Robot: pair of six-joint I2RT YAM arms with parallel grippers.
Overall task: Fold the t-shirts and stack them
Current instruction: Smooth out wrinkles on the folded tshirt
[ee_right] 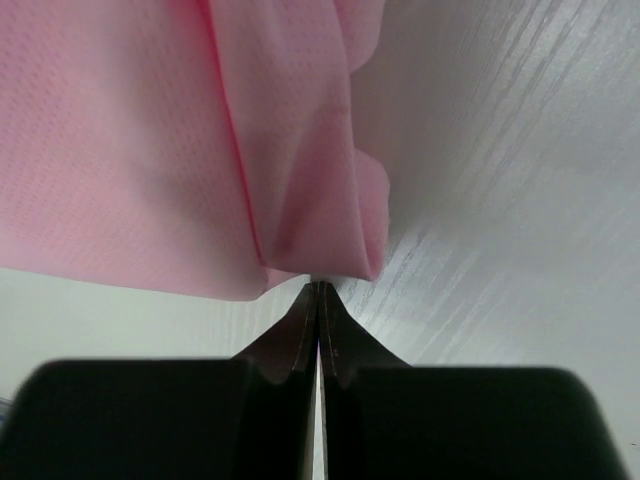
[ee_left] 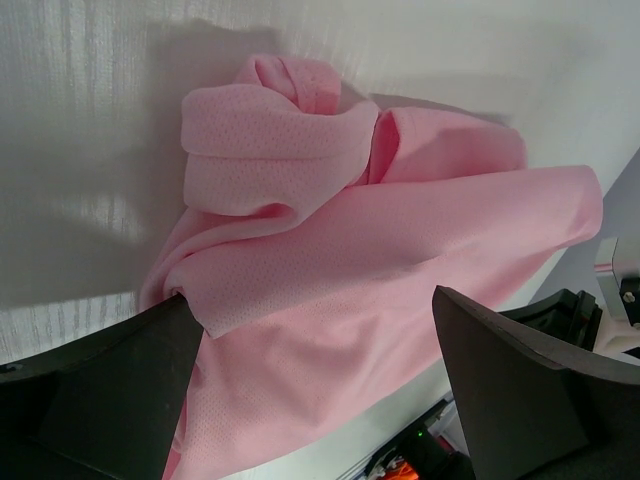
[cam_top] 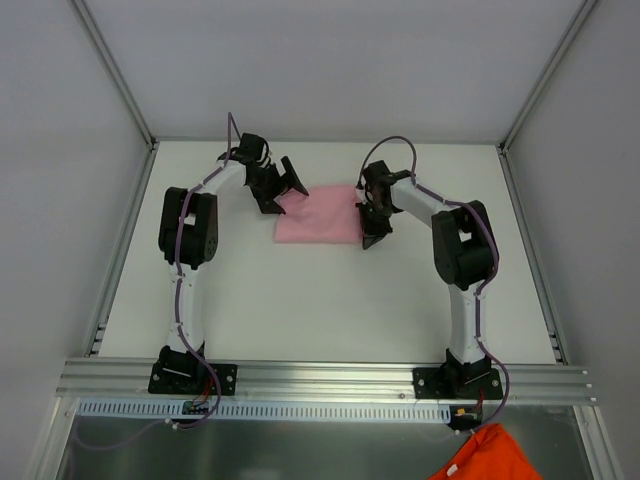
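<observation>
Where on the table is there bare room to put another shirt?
Bare: the wide stretch between the shirt and the rail, and the far strip behind it. Crowded: the left hand and right hand flank the shirt.

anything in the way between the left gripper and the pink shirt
Nothing visible. The open left gripper sits right at the pink t-shirt's left edge. In the wrist view fabric shows between its fingers, and mostly bare white table lies around it.
</observation>
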